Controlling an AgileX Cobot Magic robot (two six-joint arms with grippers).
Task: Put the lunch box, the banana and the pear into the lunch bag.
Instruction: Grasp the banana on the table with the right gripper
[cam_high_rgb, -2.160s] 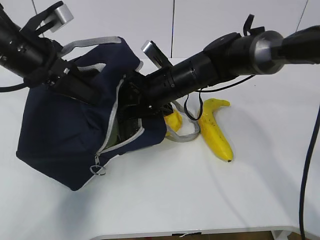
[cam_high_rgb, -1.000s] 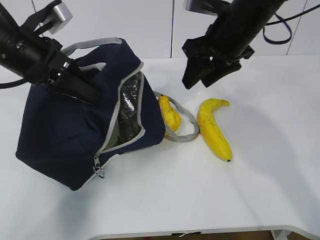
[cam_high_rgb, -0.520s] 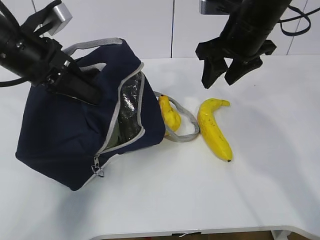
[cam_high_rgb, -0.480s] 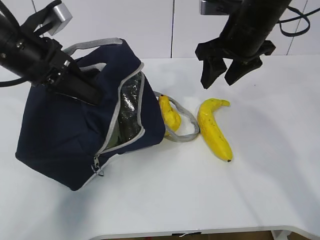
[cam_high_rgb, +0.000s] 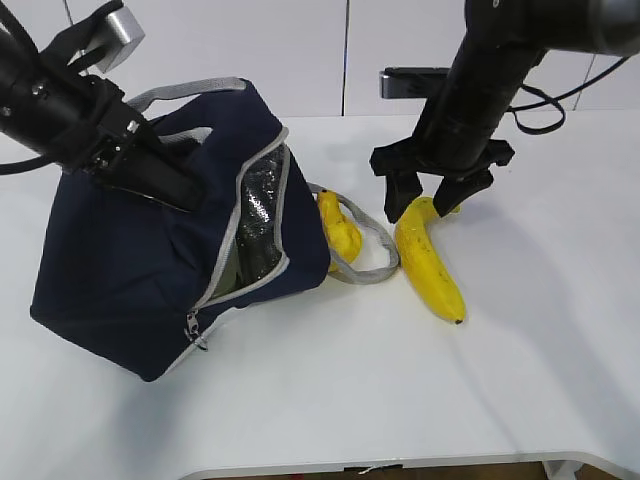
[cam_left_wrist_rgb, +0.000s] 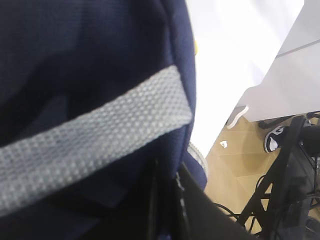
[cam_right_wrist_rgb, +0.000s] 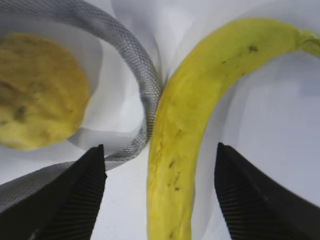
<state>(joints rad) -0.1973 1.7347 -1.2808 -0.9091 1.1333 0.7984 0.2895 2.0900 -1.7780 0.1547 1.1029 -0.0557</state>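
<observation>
The navy lunch bag (cam_high_rgb: 130, 270) stands tilted at the left, its zipper open on foil lining (cam_high_rgb: 258, 215). A greenish sliver (cam_high_rgb: 227, 272) low in the opening looks like the lunch box. My left gripper (cam_high_rgb: 150, 175) is shut on the bag's top fabric (cam_left_wrist_rgb: 75, 50) beside a grey handle (cam_left_wrist_rgb: 90, 135). The pear (cam_high_rgb: 340, 228) lies by the bag, inside a grey handle loop (cam_high_rgb: 375, 265). The banana (cam_high_rgb: 428, 262) lies to its right. My right gripper (cam_high_rgb: 425, 200) is open and straddles the banana's upper part (cam_right_wrist_rgb: 200, 115). The pear (cam_right_wrist_rgb: 40, 90) shows at the left of that view.
The handle loop (cam_right_wrist_rgb: 135, 70) lies on the white table (cam_high_rgb: 330, 400) between pear and banana, close to my right gripper's left finger (cam_right_wrist_rgb: 75, 200). The table's front edge (cam_high_rgb: 400, 465) is near. A black cable (cam_high_rgb: 620, 330) loops beside my right arm.
My right gripper came out of the bag's opening, rose, moved right, then came down open over the banana's upper end. The bag and my left gripper have not moved.
</observation>
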